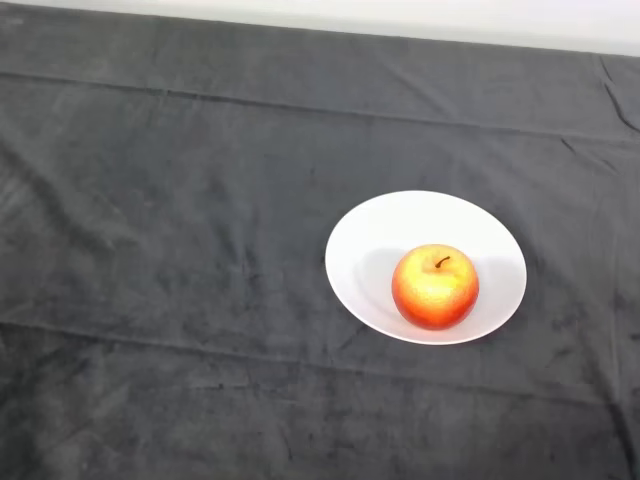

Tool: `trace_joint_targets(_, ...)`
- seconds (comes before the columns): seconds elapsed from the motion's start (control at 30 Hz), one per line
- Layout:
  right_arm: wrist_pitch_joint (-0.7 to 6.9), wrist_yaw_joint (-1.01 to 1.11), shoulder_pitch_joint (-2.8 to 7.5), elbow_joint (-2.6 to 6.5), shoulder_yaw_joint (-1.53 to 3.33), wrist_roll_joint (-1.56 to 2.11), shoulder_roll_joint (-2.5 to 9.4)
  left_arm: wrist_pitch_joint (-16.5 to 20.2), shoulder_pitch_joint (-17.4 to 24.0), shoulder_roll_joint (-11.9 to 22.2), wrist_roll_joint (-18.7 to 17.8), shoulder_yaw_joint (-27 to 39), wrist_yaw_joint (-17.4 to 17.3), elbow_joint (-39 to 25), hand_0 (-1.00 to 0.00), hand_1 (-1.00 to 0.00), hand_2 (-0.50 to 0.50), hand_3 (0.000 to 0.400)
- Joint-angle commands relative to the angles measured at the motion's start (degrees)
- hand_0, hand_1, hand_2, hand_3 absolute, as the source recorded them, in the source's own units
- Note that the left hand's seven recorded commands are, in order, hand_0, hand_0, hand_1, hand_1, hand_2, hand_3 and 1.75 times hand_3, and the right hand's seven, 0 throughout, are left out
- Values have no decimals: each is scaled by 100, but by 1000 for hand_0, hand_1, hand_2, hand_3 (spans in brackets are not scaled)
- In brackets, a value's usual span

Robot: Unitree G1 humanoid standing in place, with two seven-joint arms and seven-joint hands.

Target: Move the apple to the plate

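Note:
A red and yellow apple (435, 287) with a short dark stem stands upright on a round white plate (372, 240), toward the plate's near side. The plate rests on the dark cloth right of the view's middle.
The dark grey cloth (160, 250) covers the whole table, with creases running across it. A pale wall strip (400, 15) runs along the far edge at the top.

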Motion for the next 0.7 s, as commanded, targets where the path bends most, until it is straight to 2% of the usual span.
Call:
trace_joint_targets(0.03,18,2,-39,72,-83,-23,-148,-81,-262,-102,61,315,-62,248,0,0,0,0)
trace_joint_targets(0.7,18,3,-39,73,-84,-24,-148,-55,-316,-130,155,477,-194,323,0,0,0,0)
